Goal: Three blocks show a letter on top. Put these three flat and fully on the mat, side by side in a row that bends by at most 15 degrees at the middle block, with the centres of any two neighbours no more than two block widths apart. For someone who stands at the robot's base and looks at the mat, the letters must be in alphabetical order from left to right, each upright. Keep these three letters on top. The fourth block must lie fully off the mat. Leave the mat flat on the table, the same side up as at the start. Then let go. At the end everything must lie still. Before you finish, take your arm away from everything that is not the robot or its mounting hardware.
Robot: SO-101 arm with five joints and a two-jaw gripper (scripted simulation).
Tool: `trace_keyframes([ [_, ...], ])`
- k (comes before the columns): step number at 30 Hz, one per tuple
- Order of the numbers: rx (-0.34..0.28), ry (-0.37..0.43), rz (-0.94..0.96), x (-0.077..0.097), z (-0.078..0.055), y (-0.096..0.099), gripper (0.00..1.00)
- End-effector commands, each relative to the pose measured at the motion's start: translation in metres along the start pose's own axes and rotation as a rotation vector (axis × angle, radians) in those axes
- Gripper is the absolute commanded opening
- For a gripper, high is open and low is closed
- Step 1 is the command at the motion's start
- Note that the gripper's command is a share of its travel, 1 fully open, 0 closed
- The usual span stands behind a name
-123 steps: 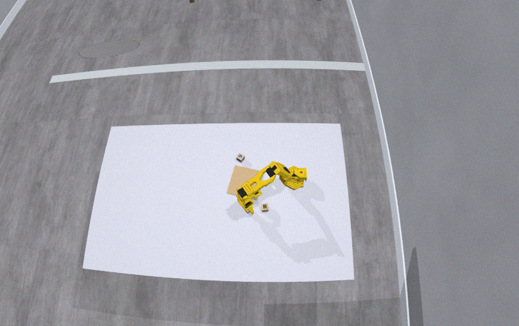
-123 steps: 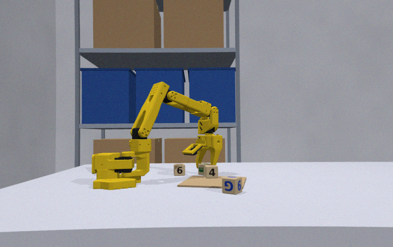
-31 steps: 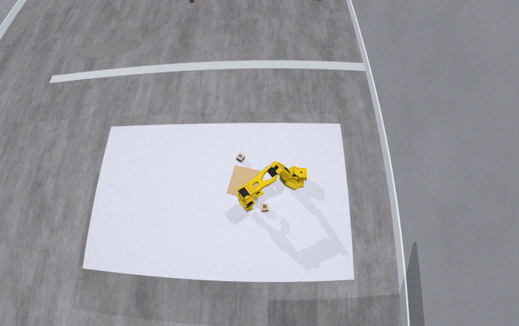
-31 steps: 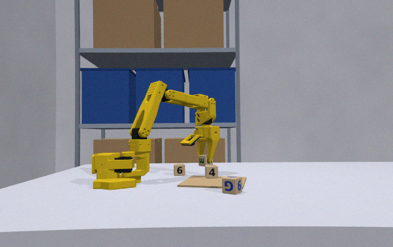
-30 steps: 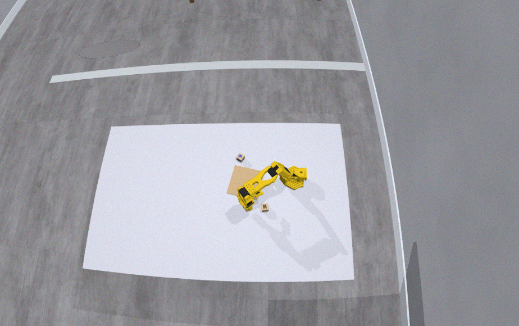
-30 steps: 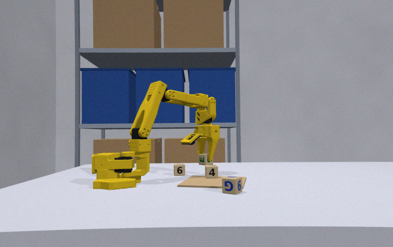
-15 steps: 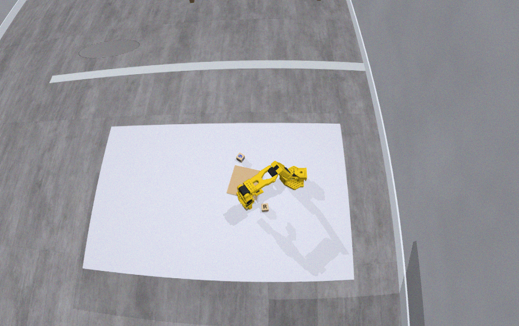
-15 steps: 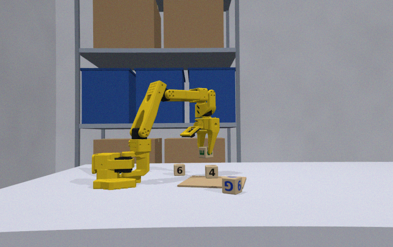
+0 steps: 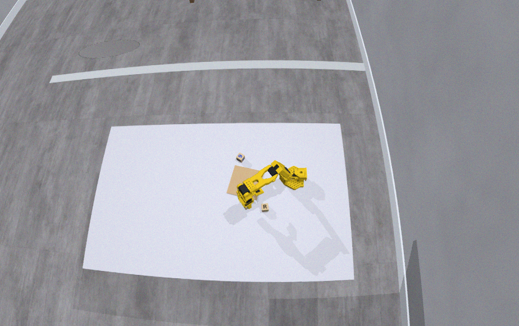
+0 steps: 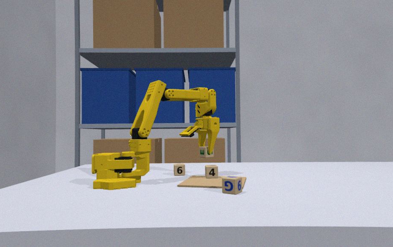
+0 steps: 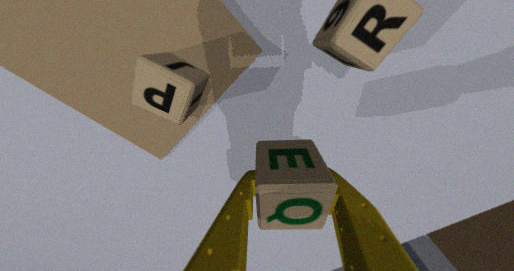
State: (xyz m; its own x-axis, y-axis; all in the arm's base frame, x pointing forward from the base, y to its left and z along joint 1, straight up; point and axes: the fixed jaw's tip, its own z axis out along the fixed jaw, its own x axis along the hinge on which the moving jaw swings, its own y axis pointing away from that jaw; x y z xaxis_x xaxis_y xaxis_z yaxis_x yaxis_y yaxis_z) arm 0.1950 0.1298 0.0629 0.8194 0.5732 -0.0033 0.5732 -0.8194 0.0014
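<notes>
— Wrist view: what do the yellow fingers hold?
— Narrowly parted, they clamp the tan wooden cube with green E and Q (image 11: 295,183), lifted above the white table (image 11: 100,206), Q face uppermost.

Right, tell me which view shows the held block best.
Wrist: the block fills the foreground between the tool's fingers, with E and Q readable. Exterior shows it small, above the table. In the top view the arm hides it.

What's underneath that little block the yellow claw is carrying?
Only bare white table lies under the held green-lettered block, which hangs in the gripper. Its underside is hidden. The mat lies off to one side.
</notes>
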Motion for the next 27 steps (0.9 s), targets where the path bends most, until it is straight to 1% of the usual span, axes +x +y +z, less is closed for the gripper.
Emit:
trace_keyframes([
  [1,0.005,0.144,0.062,0.009,-0.029,0.004,0.00],
  [8,0.013,0.143,0.284,0.003,-0.028,0.017,0.00],
  [15,0.025,0.142,0.597,-0.006,-0.027,0.034,0.00],
  [17,0.025,0.142,0.597,-0.006,-0.027,0.034,0.00],
  [27,0.045,0.141,1.124,-0.024,-0.025,0.058,0.00],
])
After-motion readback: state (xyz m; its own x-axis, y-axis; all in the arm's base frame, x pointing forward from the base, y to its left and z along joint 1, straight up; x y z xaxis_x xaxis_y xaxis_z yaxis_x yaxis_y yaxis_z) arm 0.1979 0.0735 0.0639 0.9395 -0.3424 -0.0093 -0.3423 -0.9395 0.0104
